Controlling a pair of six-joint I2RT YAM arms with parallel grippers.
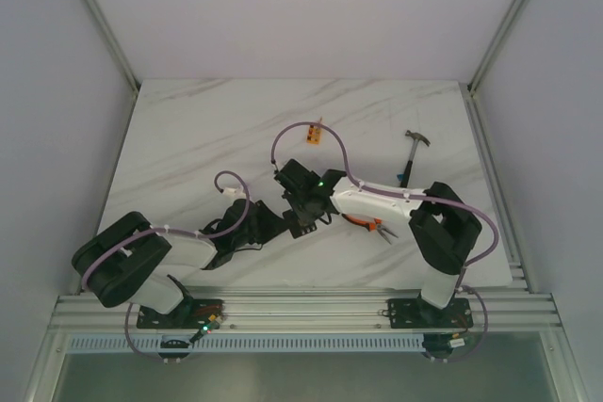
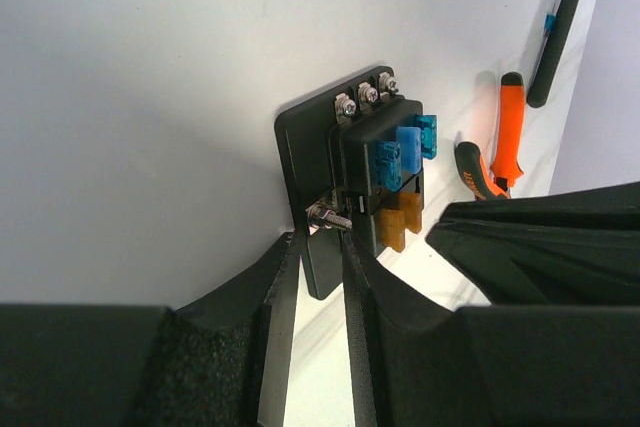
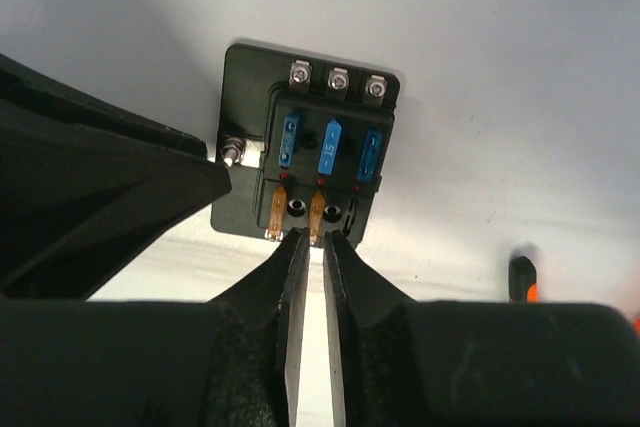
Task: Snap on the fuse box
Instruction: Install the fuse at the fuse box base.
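1. One left gripper [image 2: 318, 253] is closed on the base plate of one small black plastic fuse box [image 3: 250, 77], at mid-table.
2. Three blue fuses [image 3: 330, 152] and two orange fuses [image 3: 316, 212] are counted.
3. One right gripper [image 3: 314, 239] is barely parted at an orange fuse; whether it grips cannot be told.
4. One pair of orange-handled pliers [image 1: 369, 224] and one hammer [image 1: 411, 152] lie rightward.

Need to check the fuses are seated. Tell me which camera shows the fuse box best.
Right wrist: the fuse box faces it squarely, fuses plainly visible. Left wrist sees it obliquely, from one side. Top external barely shows it, tiny and covered from above.
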